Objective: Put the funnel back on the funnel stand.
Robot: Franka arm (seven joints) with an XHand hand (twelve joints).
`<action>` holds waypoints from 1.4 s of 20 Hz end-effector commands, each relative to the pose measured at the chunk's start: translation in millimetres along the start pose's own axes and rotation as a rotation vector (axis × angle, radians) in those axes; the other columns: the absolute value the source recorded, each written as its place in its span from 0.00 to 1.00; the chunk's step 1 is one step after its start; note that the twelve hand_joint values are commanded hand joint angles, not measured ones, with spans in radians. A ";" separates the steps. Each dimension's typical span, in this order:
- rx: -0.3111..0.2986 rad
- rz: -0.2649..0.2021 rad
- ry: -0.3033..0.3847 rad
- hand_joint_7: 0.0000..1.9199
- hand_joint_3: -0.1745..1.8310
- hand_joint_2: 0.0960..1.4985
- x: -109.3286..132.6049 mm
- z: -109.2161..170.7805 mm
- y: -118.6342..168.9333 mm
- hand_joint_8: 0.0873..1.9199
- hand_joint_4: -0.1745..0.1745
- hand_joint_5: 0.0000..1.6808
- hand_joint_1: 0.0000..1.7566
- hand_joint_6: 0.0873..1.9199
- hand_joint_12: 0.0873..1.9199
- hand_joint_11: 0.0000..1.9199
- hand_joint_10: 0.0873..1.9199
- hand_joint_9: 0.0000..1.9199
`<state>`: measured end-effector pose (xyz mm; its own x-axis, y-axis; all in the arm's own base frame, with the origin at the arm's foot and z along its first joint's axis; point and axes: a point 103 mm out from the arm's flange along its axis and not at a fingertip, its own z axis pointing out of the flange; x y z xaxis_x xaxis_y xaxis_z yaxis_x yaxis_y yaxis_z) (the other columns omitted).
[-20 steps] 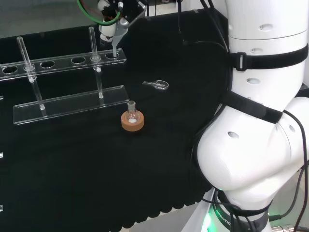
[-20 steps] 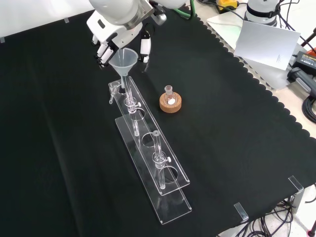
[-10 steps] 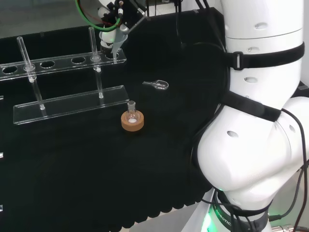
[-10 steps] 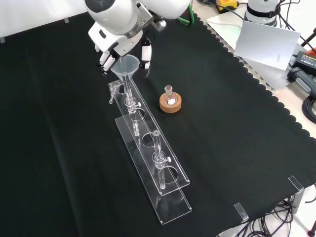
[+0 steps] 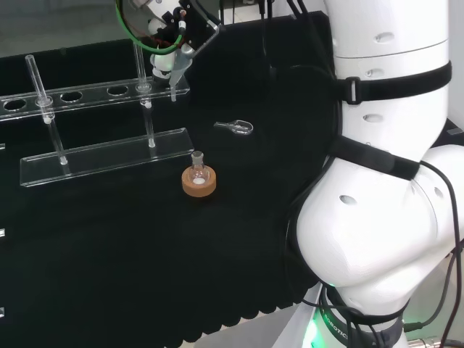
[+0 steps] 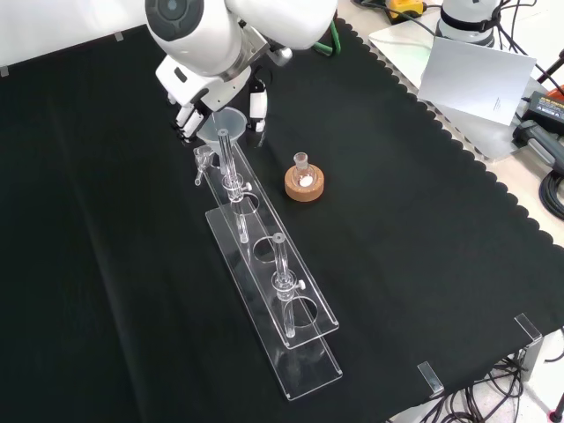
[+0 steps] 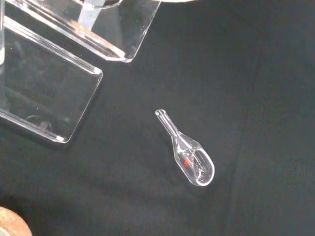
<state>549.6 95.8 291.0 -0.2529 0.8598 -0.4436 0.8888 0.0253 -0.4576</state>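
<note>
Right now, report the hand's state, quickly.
Hand: shut on the funnel, holding it at the end hole of the funnel stand.

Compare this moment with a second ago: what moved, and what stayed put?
The hand has lowered the funnel into the end hole of the funnel stand, fingers still around it. The flask on its cork ring and the small glass scoop have not moved.
</note>
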 end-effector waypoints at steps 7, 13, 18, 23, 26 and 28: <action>-0.001 0.005 0.045 0.07 0.27 0.51 -3.5 11.3 -7.2 0.38 0.34 0.16 0.30 0.16 0.65 0.26 0.32 0.25; -0.057 0.043 0.108 0.00 0.22 0.48 -14.7 9.1 -37.5 0.15 0.36 0.07 0.26 0.00 0.72 0.15 0.40 0.07; -0.085 0.083 0.124 0.00 0.20 0.47 -24.6 7.8 -70.7 0.10 0.37 0.05 0.23 0.00 0.73 0.14 0.41 0.04; -0.110 0.127 0.154 0.00 0.19 0.47 -32.7 13.4 -102.3 0.16 0.36 0.06 0.23 0.00 0.73 0.13 0.41 0.06; -0.129 0.149 0.184 0.00 0.18 0.48 -39.5 21.9 -123.9 0.19 0.35 0.07 0.23 0.00 0.73 0.14 0.41 0.07; -0.137 0.161 0.205 0.00 0.18 0.48 -42.9 27.7 -134.9 0.22 0.35 0.07 0.23 0.00 0.73 0.14 0.40 0.08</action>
<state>466.6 61.6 341.4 -0.1219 0.9154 -0.3836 0.9406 -0.0168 -0.3390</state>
